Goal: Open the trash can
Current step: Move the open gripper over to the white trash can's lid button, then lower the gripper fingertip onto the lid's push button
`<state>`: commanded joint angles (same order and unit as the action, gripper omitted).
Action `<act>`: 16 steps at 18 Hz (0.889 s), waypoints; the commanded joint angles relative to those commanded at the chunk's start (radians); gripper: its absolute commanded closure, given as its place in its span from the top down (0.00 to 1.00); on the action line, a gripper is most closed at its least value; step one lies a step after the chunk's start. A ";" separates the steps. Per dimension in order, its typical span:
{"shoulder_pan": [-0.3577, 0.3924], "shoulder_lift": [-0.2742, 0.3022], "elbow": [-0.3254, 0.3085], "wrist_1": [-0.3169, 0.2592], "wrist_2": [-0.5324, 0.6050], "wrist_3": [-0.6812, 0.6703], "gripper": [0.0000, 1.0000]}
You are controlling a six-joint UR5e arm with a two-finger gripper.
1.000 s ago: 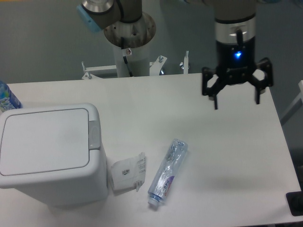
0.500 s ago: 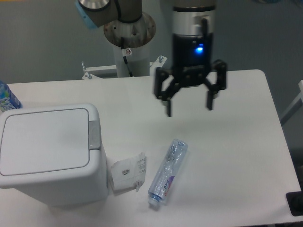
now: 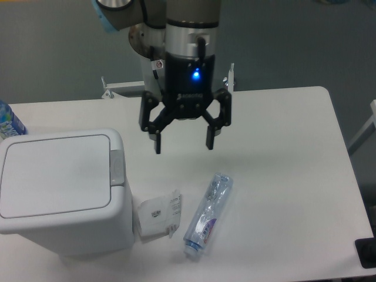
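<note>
**Gripper above the worktop, trash can lid down**

Trash can point(image 3: 61, 194), taken here as the landmark: a large white plastic bin with rounded corners, standing at the near left of the worktop point(image 3: 282, 176). Its flat rectangular lid point(image 3: 56, 175) lies shut and level. The small grey latch button point(image 3: 117, 167) sits at the middle of the lid's right edge, on the side facing the arm.

Gripper point(image 3: 183, 144): up and to the right of the trash can, near it but not touching, fingers pointing down and spread wide. I see nothing between them; it holds nothing. A blue light shows on its body.

Other items: a flattened white carton point(image 3: 157, 214) lies just beside the trash can's right wall, and a crushed clear plastic bottle point(image 3: 207, 213) lies further right of the carton. Part of a second bottle with a blue label point(image 3: 8, 122) shows behind the trash can's far left corner, cut by the frame edge.

Handling, as I judge it: the shell looks stiff, smooth and fairly light, so a sideways shove might slide the whole bin across the worktop. I would not grasp the lid. I would press straight down on the grey button with one fingertip, since the lid probably releases from there. Whether it springs up alone I cannot tell.
</note>
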<state>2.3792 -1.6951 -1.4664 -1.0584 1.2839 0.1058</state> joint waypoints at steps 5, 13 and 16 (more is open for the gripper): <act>-0.037 -0.011 -0.009 0.000 -0.008 -0.017 1.00; -0.058 -0.031 -0.035 0.000 -0.051 -0.110 1.00; -0.058 -0.032 -0.037 0.000 -0.051 -0.112 1.00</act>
<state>2.3209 -1.7273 -1.5033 -1.0584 1.2333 -0.0061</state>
